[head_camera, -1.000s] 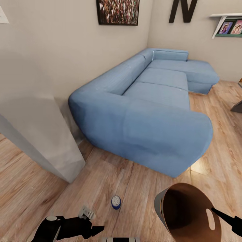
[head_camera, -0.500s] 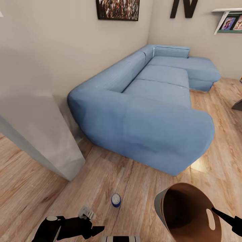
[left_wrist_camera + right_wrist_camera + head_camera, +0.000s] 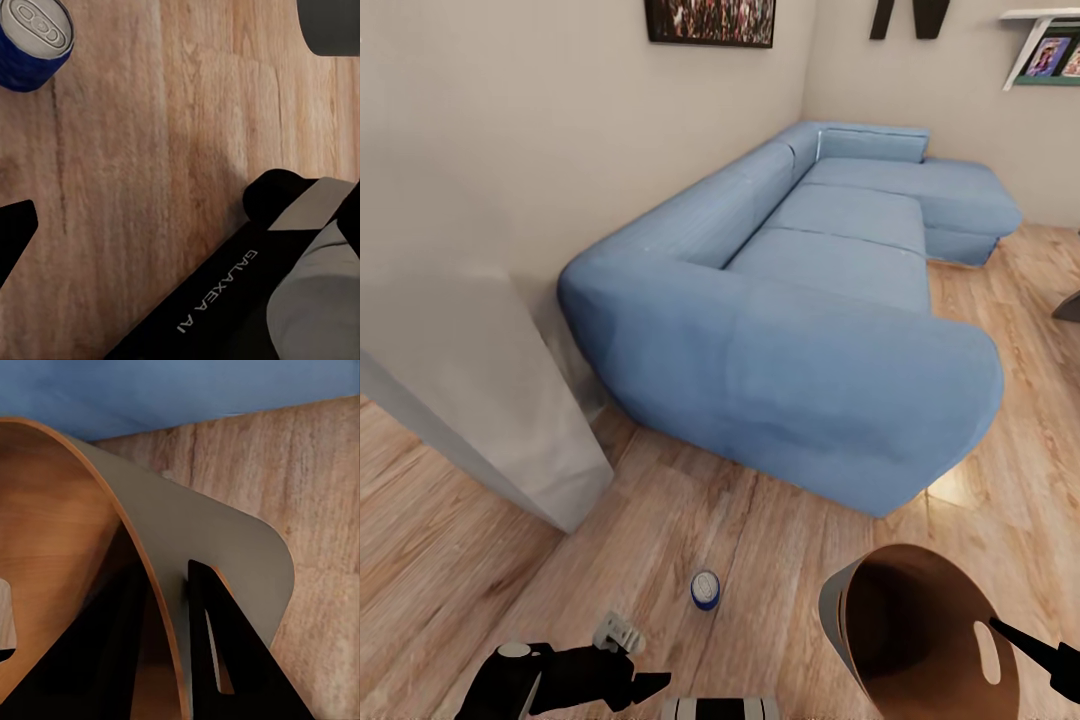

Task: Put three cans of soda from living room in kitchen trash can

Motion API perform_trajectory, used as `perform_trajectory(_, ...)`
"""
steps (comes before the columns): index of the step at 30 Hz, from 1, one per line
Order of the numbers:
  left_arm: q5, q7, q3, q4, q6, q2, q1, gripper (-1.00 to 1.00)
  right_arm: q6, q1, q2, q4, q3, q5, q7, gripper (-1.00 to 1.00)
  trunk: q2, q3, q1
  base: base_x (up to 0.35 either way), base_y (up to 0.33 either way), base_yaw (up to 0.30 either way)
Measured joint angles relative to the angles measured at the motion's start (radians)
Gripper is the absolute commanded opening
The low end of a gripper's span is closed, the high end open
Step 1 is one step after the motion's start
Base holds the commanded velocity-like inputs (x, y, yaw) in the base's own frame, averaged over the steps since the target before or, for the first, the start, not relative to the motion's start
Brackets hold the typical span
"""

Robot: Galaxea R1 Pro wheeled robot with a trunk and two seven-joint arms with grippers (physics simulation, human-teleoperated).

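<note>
A blue soda can (image 3: 705, 589) stood upright on the light wood floor (image 3: 760, 540) in the lower middle of the head view, well short of the blue sofa (image 3: 800, 320) that filled the centre of the frame. Only this one can could be made out. In the left wrist view the can (image 3: 31, 41) sat in the upper left corner, cut off by the frame edge, its silver top showing.

The left hand (image 3: 635, 685) lay at the bottom left of the head view, dark and partly cut off by the lower edge; whether its fingers were apart or together could not be told. One dark fingertip (image 3: 15, 232) entered the left wrist view at the left edge.

The trash can (image 3: 920, 640) hung tilted at the lower right, its brown inside facing the camera, its lower part cut off. The right hand (image 3: 1025, 655) was clamped on its rim beside the slot handle. In the right wrist view the dark fingers (image 3: 225, 660) straddled the bin's wall (image 3: 195, 547), one inside and one outside.

A grey wall corner (image 3: 490, 400) stood at the left.
</note>
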Motion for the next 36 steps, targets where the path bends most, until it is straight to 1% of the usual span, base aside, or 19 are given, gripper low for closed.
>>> perform_trajectory(2,0.0,0.0,0.0,-0.001,-0.011,0.0,0.0,1.0,0.0,0.0,0.0,0.0,0.0,0.0,0.0,-1.0,0.0,-0.003,0.0,0.0,0.0,0.0)
perform_trajectory(4,0.001,0.0,0.001,-0.001,-0.037,0.001,0.0,1.0,0.0,0.0,0.0,0.0,0.0,0.0,0.0,-1.0,0.0,-0.006,0.0,0.0,0.0,0.0)
perform_trajectory(7,0.002,0.001,0.002,-0.004,-0.053,0.002,0.0,1.0,0.0,0.0,-0.001,0.0,0.0,0.0,0.0,-1.0,0.0,-0.01,0.0,0.0,0.0,0.0)
perform_trajectory(14,0.003,0.001,0.007,-0.029,-0.057,0.004,0.0,1.0,0.0,0.0,-0.001,0.0,0.0,0.0,0.0,-1.0,0.0,-0.02,0.0,0.0,0.0,0.0)
perform_trajectory(25,0.004,0.003,0.009,-0.036,-0.057,0.003,0.0,1.0,0.0,0.0,-0.001,0.0,0.0,-0.001,0.0,-1.0,0.0,-0.036,0.0,0.0,0.0,0.0)
perform_trajectory(31,0.007,0.028,0.009,-0.035,-0.057,0.002,0.0,1.0,0.0,0.0,-0.001,0.0,0.0,0.0,0.0,-1.0,0.0,-0.045,0.0,0.0,0.0,0.0)
perform_trajectory(36,0.008,0.03,0.009,-0.036,-0.057,0.002,0.0,1.0,0.0,0.0,-0.001,0.0,0.0,-0.001,0.0,-1.0,0.0,-0.047,0.0,0.0,0.0,0.0)
